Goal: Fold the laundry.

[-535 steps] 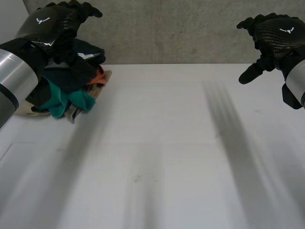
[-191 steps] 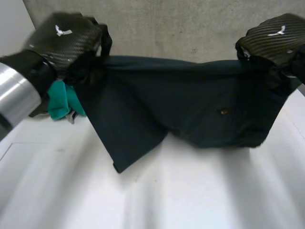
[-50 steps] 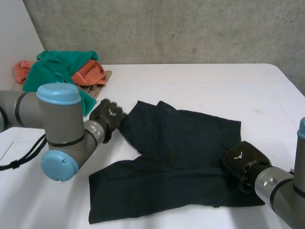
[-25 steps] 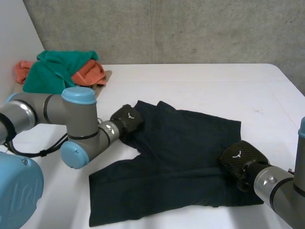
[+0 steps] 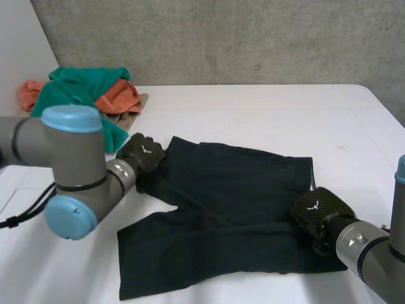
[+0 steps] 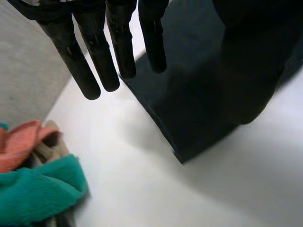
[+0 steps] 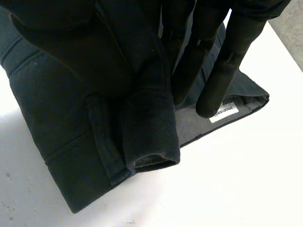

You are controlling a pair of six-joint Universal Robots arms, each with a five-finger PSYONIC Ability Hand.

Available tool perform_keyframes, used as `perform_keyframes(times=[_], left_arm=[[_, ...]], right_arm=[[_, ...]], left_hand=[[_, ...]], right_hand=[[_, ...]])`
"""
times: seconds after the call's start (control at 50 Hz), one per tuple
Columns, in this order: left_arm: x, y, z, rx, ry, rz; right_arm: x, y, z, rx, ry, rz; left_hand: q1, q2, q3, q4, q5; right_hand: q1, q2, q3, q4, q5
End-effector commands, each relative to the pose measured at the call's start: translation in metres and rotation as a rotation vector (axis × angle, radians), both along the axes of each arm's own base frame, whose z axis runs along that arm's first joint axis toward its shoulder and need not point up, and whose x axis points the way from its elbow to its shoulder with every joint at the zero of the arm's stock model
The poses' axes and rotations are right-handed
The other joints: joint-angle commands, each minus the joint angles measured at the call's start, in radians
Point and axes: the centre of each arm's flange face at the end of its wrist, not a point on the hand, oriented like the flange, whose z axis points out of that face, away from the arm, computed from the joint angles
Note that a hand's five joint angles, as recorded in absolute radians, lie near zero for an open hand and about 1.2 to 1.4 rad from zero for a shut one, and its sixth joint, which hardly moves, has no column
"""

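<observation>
Now the dark shorts (image 5: 234, 202) lie flatter on the white table (image 5: 253, 107) than half a second ago, their far edge drawn straight towards the pile of clothes (image 5: 82, 88). The left hand (image 5: 142, 152) has slid back to the far leg corner, fingers straight. The right hand (image 5: 316, 212) stays pinched on the waistband. Nearly ready for a first fold, I judge.

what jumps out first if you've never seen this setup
Dark shorts lie spread across the middle of the white table. The right hand pinches a bunched fold at their waistband end, and the left hand holds straight fingers over a leg corner. A teal and orange laundry pile sits at the table's far left corner.
</observation>
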Motion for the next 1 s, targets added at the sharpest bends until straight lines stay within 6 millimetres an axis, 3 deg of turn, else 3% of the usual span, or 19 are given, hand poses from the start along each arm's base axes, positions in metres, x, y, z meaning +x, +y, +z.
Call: perform_keyframes(times=[0.02,0.12,0.2,0.3,0.34,0.36,0.4,0.44,0.48,0.56,0.66,0.72,0.8,0.86,0.88,0.9,1.0], left_arm=[[0.017,0.040,0.040,0.025,0.139,0.033],[0.031,0.098,0.037,0.154,0.172,-0.029],[0.036,0.123,0.020,0.245,0.149,-0.072],[0.038,0.128,-0.003,0.322,0.106,-0.063],[0.038,0.125,-0.011,0.347,0.094,-0.057],[0.038,0.124,-0.016,0.360,0.087,-0.055],[0.037,0.124,-0.019,0.371,0.081,-0.054],[0.039,0.129,-0.021,0.389,0.068,-0.052],[0.039,0.132,-0.021,0.394,0.067,-0.058],[0.045,0.158,-0.006,0.433,0.041,-0.090],[0.063,0.203,0.017,0.563,-0.063,-0.140],[0.068,0.215,0.022,0.591,-0.106,-0.173],[0.061,0.200,0.033,0.459,-0.103,-0.217],[0.045,0.163,0.041,0.281,-0.041,-0.209],[0.041,0.151,0.041,0.242,-0.026,-0.199],[0.033,0.128,0.042,0.163,0.000,-0.173],[0.006,0.069,0.055,-0.066,0.071,-0.114]], right_arm=[[0.001,0.001,0.004,0.003,-0.034,-0.017],[0.000,0.000,0.009,-0.016,-0.043,-0.018],[-0.001,-0.001,0.011,-0.027,-0.046,-0.025],[-0.002,-0.001,0.014,-0.035,-0.047,-0.030],[-0.003,-0.001,0.016,-0.043,-0.048,-0.034],[-0.003,-0.001,0.017,-0.046,-0.048,-0.037],[-0.003,0.000,0.020,-0.058,-0.052,-0.037],[-0.005,0.003,0.028,-0.086,-0.060,-0.040],[-0.006,0.006,0.033,-0.099,-0.062,-0.032],[-0.011,0.025,0.035,-0.028,-0.023,-0.011],[-0.026,0.067,0.029,0.157,0.174,0.102],[-0.031,0.079,0.030,0.162,0.240,0.164],[-0.024,0.063,0.044,0.044,0.194,0.181],[-0.020,0.044,0.054,-0.011,0.119,0.128],[-0.017,0.029,0.055,-0.012,0.066,0.085],[-0.015,0.019,0.053,-0.005,0.043,0.069],[0.000,-0.031,0.040,-0.047,-0.050,-0.003]], left_hand=[[0.059,0.043,0.039,0.053,0.052],[0.059,0.043,0.039,0.052,0.052],[0.065,0.049,0.045,0.058,0.057],[0.164,0.148,0.144,0.158,0.157],[0.331,0.315,0.311,0.325,0.324],[0.623,0.607,0.603,0.616,0.615],[0.871,0.855,0.851,0.865,0.864],[0.881,0.865,0.861,0.874,0.873],[0.881,0.865,0.861,0.874,0.873],[0.881,0.865,0.861,0.874,0.873],[0.881,0.865,0.861,0.874,0.873],[0.881,0.865,0.861,0.874,0.873],[0.881,0.865,0.861,0.874,0.873],[0.881,0.865,0.861,0.874,0.873],[0.881,0.865,0.861,0.874,0.873],[0.881,0.865,0.861,0.874,0.873],[0.881,0.865,0.861,0.874,0.873]], right_hand=[[0.297,0.223,0.212,0.199,0.199],[0.297,0.223,0.212,0.199,0.199],[0.297,0.223,0.212,0.199,0.199],[0.297,0.223,0.212,0.199,0.199],[0.297,0.223,0.212,0.199,0.199],[0.297,0.223,0.212,0.199,0.199],[0.297,0.223,0.212,0.199,0.199],[0.297,0.223,0.212,0.199,0.199],[0.297,0.223,0.212,0.199,0.199],[0.297,0.223,0.212,0.199,0.199],[0.297,0.223,0.212,0.199,0.199],[0.297,0.223,0.212,0.199,0.199],[0.297,0.223,0.212,0.199,0.199],[0.297,0.223,0.212,0.199,0.199],[0.297,0.223,0.212,0.199,0.199],[0.297,0.223,0.212,0.199,0.199],[0.297,0.223,0.212,0.199,0.199]])
